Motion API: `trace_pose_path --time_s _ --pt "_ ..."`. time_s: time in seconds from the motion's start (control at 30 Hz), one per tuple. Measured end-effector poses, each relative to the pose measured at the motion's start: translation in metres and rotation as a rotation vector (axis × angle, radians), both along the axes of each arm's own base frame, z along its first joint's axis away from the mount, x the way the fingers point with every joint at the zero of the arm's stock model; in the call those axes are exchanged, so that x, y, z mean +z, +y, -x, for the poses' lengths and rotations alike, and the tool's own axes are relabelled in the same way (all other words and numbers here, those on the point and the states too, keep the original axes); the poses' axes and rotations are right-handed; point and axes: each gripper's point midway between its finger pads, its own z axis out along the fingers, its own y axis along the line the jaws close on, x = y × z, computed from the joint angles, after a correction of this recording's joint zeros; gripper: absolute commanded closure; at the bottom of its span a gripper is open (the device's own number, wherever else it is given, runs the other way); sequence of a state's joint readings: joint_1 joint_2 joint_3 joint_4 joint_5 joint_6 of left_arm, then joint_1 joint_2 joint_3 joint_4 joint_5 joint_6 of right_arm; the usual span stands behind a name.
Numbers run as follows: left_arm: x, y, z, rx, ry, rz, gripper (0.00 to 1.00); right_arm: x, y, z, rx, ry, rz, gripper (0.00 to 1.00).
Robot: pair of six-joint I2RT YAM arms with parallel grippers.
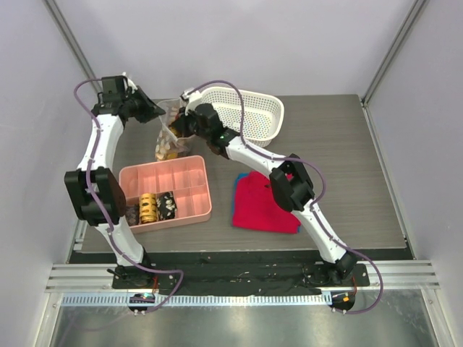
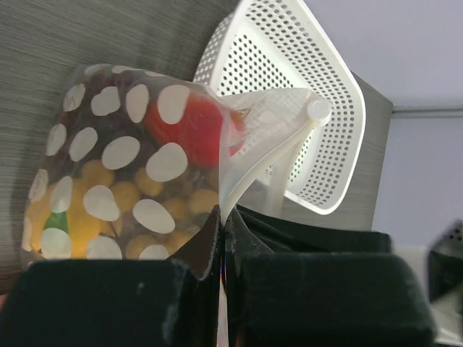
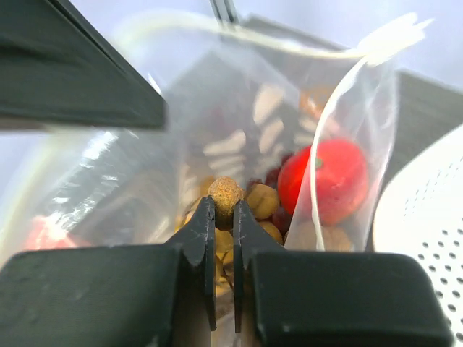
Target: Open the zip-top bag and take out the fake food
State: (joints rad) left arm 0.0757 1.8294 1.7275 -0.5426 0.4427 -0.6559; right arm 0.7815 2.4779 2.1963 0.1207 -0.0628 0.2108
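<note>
Two grips show. The left gripper (image 2: 223, 220) is clenched on a fold of the zip-top bag (image 2: 108, 159), whose clear film, printed with white ovals, bulges up and left of its fingers. The right gripper (image 3: 225, 210) sits inside the bag's open mouth, pinching a tan ball (image 3: 226, 191) at its fingertips. More fake food (image 3: 264, 201) lies just past them, and a red piece (image 3: 323, 181) is to their right.

A dark grey wood-grain table (image 2: 87, 29) lies beneath, with pale lilac walls (image 1: 253, 43) around it. The white mesh basket (image 2: 289, 87) stands just beyond the left fingers. Only the overhead view shows the pink tray (image 1: 163, 165) and the red cloth (image 1: 260, 206), both well apart from either pair of fingers, back toward the arm bases.
</note>
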Motion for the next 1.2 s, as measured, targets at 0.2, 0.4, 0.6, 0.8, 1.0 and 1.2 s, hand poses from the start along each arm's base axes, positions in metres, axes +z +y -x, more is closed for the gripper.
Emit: trace_pose_path --time_s 0.2,0.4,0.6,0.8,1.0,1.2 --pt "-0.017 0.014 -0.006 0.03 0.046 0.056 1.0 0.059 0.006 0.0 0.025 -0.055 -0.122 0.99" --pt "-0.028 0.007 -0.005 0.037 0.071 0.107 1.0 0.152 0.005 0.0 0.022 -0.173 -0.279 0.99" --pt "-0.026 0.008 -0.007 0.048 0.064 0.098 1.0 0.199 -0.005 0.005 0.012 -0.269 -0.34 0.99" --pt "-0.003 0.013 -0.012 0.046 0.024 0.059 1.0 0.192 -0.04 -0.008 -0.075 -0.285 -0.253 0.99" --pt "0.018 0.023 -0.018 0.052 -0.033 0.012 1.0 0.19 -0.121 -0.061 -0.224 -0.29 -0.23 0.99" --pt "0.02 0.032 -0.018 0.073 -0.031 0.003 1.0 0.168 -0.216 -0.121 -0.381 -0.246 -0.226 0.99"
